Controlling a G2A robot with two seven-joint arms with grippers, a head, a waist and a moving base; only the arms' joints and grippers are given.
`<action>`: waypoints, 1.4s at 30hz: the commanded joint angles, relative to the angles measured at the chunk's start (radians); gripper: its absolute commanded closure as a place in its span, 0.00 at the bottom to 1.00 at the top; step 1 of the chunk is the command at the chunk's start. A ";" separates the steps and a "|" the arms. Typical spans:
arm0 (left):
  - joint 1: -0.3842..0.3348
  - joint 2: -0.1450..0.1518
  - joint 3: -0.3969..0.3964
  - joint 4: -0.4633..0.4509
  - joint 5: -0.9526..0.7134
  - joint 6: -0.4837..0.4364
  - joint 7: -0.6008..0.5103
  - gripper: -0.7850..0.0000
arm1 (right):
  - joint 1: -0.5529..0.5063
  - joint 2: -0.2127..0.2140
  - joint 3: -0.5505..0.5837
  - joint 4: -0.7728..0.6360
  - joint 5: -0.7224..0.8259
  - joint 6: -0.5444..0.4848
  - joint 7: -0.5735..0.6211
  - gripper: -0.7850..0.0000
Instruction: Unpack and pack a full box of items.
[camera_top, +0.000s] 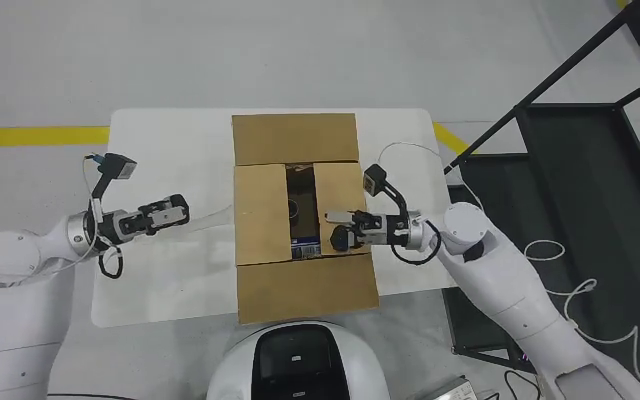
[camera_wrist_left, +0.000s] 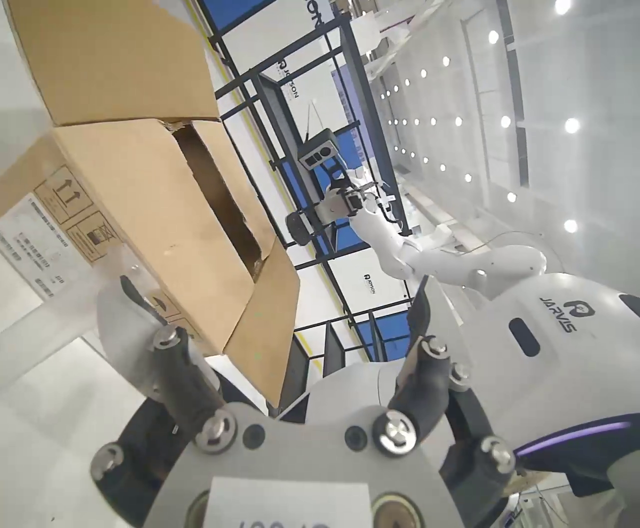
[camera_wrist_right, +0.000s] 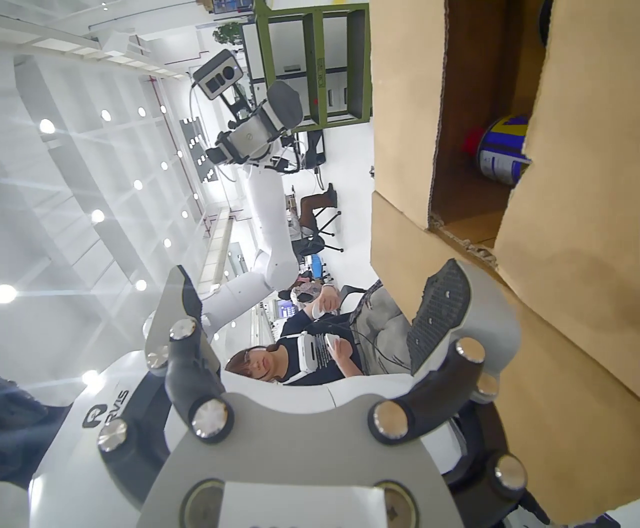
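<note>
A white desk (camera_top: 160, 150) carries a cardboard box (camera_top: 300, 285) at its middle. The box's far and near outer flaps are folded out flat. The two inner flaps lie nearly level over the opening, with a gap between them.

The right gripper (camera_top: 336, 228) sits over the right inner flap (camera_top: 340, 190), by its free edge at the gap. It is spread wide and holds nothing. One ribbed pad (camera_wrist_right: 440, 310) is in the air above the cardboard, not touching it. The left gripper (camera_top: 180, 211) hangs over the desk to the box's left, well apart from it, also spread and empty. Through the gap a blue-and-white can (camera_wrist_right: 500, 152) shows low inside the box.

The step looks like opening the inner flaps so unpacking can start. To do it well, slip one finger under the free edge and swing the flap outward over its own fold. Avoid pulling sideways, since the box would likely slide on the smooth top. The left gripper could brace the box's wall or take the left inner flap (camera_top: 260, 215).

Around the desk is grey floor (camera_top: 300, 50) with a yellow line (camera_top: 50, 135). A black metal rack (camera_top: 560, 150) stands on the robot's right.
</note>
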 joint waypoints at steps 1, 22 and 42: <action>0.001 0.009 0.006 0.006 -0.001 -0.009 0.009 0.00 | 0.017 -0.007 -0.017 0.001 -0.021 -0.003 -0.039 0.00; 0.009 0.017 0.016 -0.028 0.017 -0.001 0.047 0.00 | 0.046 -0.024 -0.072 -0.038 -0.079 -0.026 -0.066 0.00; -0.024 0.033 0.032 -0.018 0.085 0.026 0.120 0.00 | 0.285 -0.155 -0.372 0.144 -0.189 0.046 -0.180 0.00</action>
